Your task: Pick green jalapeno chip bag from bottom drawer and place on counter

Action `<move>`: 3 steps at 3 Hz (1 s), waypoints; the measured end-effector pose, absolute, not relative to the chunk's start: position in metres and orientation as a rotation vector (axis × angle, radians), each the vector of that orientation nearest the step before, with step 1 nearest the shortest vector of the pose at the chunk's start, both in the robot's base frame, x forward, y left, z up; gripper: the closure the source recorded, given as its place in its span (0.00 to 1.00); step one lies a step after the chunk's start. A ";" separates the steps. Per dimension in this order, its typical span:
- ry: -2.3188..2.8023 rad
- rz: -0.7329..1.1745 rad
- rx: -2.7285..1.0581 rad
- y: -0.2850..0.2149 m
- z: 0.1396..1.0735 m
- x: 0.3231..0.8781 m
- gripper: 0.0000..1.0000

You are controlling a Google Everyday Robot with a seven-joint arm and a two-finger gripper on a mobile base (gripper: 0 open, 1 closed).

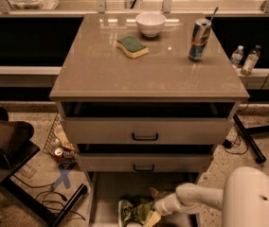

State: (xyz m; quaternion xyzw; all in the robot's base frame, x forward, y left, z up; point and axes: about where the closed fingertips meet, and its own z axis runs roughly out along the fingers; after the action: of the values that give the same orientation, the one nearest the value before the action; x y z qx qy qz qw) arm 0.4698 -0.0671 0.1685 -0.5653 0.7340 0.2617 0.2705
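Green jalapeno chip bag lying crumpled on bottom drawer floor near the front, well below counter; gripper down in the drawer at bag's right edge, fully open; sponge, bowl, can sitting on counter.

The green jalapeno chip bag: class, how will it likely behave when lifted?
The green jalapeno chip bag looks crumpled, so it probably deforms and crinkles rather than staying stiff. Its shiny foil may be slippery. It likely weighs little for its bulk. The gripper is right beside it, low in the bottom drawer.
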 end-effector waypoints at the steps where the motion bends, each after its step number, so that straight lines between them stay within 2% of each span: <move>1: 1.949 0.769 -1.548 -0.037 0.140 0.469 0.00; 2: 1.930 0.808 -1.574 -0.018 0.117 0.464 0.15; 3: 1.931 0.812 -1.573 -0.017 0.116 0.463 0.38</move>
State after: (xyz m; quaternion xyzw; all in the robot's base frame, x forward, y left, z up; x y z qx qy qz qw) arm 0.4629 -0.0167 0.1158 -0.5802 0.7120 0.2995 0.2581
